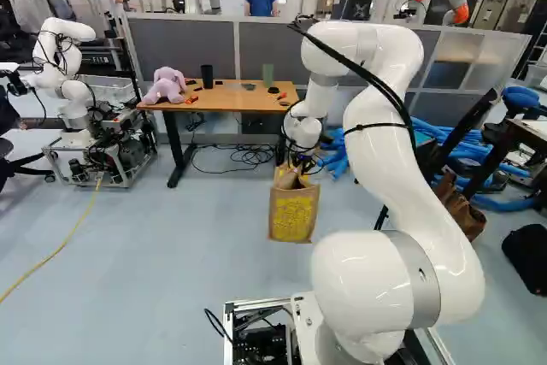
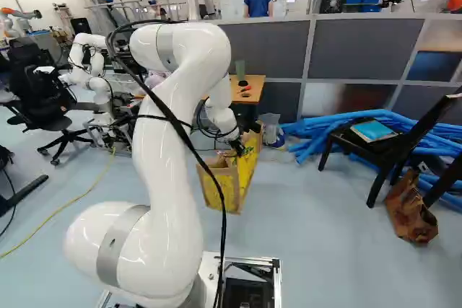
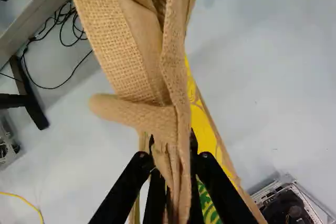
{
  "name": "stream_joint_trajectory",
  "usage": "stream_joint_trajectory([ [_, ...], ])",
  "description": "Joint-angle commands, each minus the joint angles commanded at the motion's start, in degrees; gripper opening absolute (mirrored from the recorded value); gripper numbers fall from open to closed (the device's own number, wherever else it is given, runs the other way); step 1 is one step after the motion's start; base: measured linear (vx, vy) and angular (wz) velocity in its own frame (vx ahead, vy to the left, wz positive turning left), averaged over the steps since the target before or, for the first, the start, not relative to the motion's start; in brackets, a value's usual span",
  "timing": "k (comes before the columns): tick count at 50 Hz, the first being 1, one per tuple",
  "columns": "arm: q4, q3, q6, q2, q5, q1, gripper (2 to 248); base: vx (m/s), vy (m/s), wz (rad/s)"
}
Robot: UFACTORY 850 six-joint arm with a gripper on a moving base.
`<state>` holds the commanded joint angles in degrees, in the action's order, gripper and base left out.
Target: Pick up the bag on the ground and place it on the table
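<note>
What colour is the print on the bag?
Yellow, with a patch of green; the wrist view shows the bag and both colours best.

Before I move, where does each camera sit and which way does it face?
Left base view: on the base, behind and left of the arm, facing ahead and slightly down; the arm stands right of the middle.
Right base view: behind and right of the arm, facing likewise; the arm stands left of the middle.
Wrist view: on the wrist, looking along the claw towards the floor; both fingers show, pinching the bag.
Shared: the bag is in all three, the table in both base views.
</note>
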<state>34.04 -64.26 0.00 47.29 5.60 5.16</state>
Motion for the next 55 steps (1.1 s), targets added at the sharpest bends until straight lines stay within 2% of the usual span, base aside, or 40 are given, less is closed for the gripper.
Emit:
stream_joint_trajectory([
  [55,0.0,-0.78,0.0,-6.86,-10.0,-0.39,33,0.0,0.0,0.0],
])
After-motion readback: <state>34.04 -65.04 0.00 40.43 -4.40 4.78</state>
